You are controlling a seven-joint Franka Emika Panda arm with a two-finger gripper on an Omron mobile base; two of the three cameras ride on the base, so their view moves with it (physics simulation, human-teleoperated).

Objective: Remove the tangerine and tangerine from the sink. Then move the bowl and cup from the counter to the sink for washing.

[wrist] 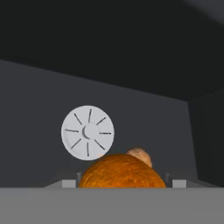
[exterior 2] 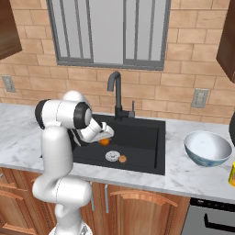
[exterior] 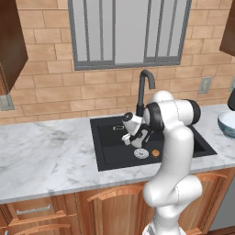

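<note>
Arm bent low, forearm angled down; gripper (exterior 2: 105, 137) clamped round bright tangerine (wrist: 121, 171).

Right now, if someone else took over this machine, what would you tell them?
Fingers: closed around the bright tangerine, low in the sink.
Duller tangerine: on the sink floor beside the drain.
Bowl and cup: on the counter, right of the sink.
Done: nothing out yet.
Left: both fruits out, then bowl and cup in.

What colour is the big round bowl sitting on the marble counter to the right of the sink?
The glossy bowl is white with a pale bluish tint, clearest in the right base view.
</note>
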